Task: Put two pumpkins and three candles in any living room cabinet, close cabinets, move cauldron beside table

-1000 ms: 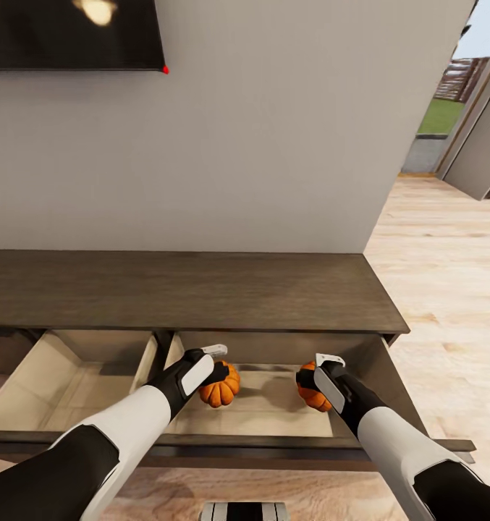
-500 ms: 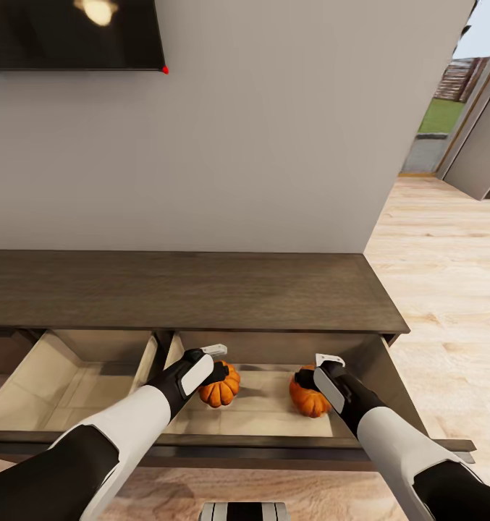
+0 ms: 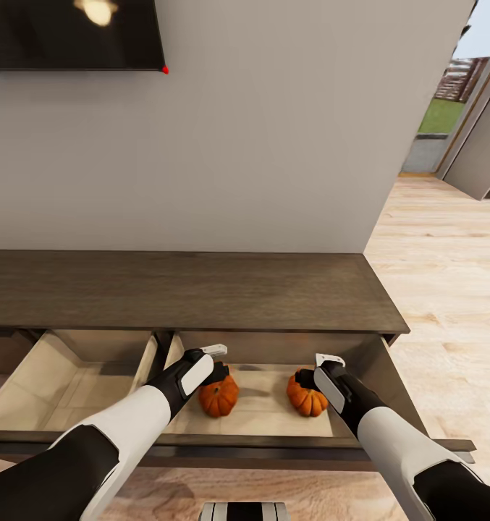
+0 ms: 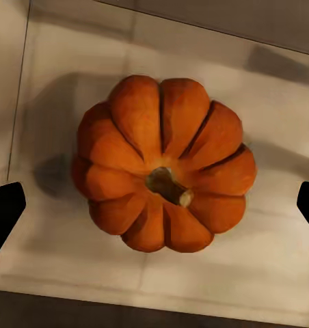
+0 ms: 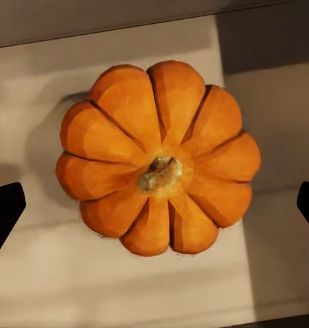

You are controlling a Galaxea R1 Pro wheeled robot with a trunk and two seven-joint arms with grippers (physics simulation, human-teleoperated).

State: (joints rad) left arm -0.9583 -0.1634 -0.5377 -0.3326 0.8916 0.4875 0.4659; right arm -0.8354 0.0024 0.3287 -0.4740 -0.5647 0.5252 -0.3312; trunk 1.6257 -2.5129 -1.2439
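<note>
Head view: two squat, ribbed orange pumpkins on the pale floor of the open right drawer [image 3: 360, 354] of the dark brown cabinet [image 3: 194, 289], left pumpkin [image 3: 219, 396] under the left pincer [image 3: 217, 354], right pumpkin [image 3: 306, 394] beside the right pincer [image 3: 324, 364].

Left wrist view: pumpkin [image 4: 165, 164] upright, stem up, lying free between widely spread black fingertips [image 4: 4, 212].

Right wrist view: same for the other pumpkin [image 5: 158, 157]; fingertips [image 5: 4, 208] far apart, holding nothing.

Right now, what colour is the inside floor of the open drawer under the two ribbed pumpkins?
Pale beige wood drawer floor, seen best in the left wrist view.
</note>
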